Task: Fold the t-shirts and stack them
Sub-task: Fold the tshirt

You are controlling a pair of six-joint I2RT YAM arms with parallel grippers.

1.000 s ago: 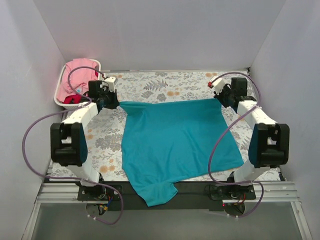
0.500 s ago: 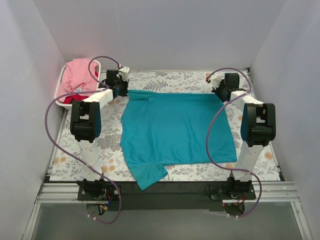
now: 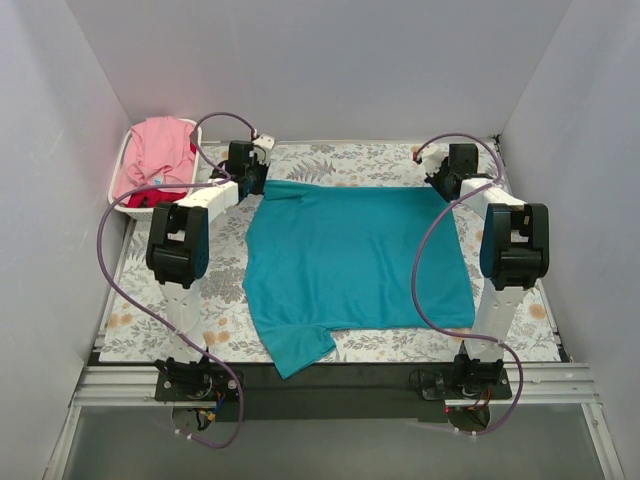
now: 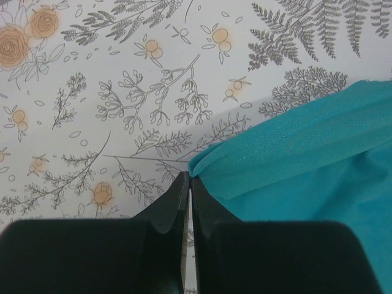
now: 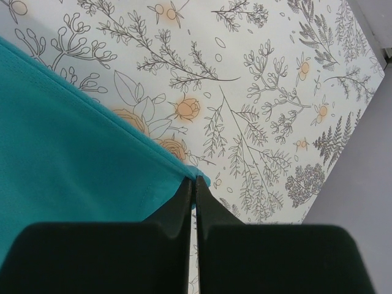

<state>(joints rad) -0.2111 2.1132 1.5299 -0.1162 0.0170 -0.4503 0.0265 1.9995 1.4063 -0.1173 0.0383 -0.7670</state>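
The teal t-shirt [image 3: 355, 260] lies spread flat on the flowered table, with one sleeve [image 3: 295, 350] hanging toward the near edge. My left gripper [image 3: 258, 185] is shut on its far left corner; in the left wrist view the jaws [image 4: 190, 177] pinch the edge of the teal cloth [image 4: 306, 159]. My right gripper [image 3: 441, 188] is shut on the far right corner; the right wrist view shows the jaws [image 5: 196, 179] closed on the tip of the teal cloth [image 5: 67, 141]. The pink t-shirt [image 3: 160, 150] and a bit of the red one [image 3: 140, 198] lie in the basket.
The white slatted basket [image 3: 117, 196] stands at the far left corner against the wall. White walls close in the table on the left, back and right. Both arms stretch far out along the table's sides, their cables looping above.
Both grippers have drawn the teal shirt's far edge toward the back of the table, pulling the shirt flat and its hanging sleeve up from the near edge. The last half second shows my left gripper moving a little to the right.
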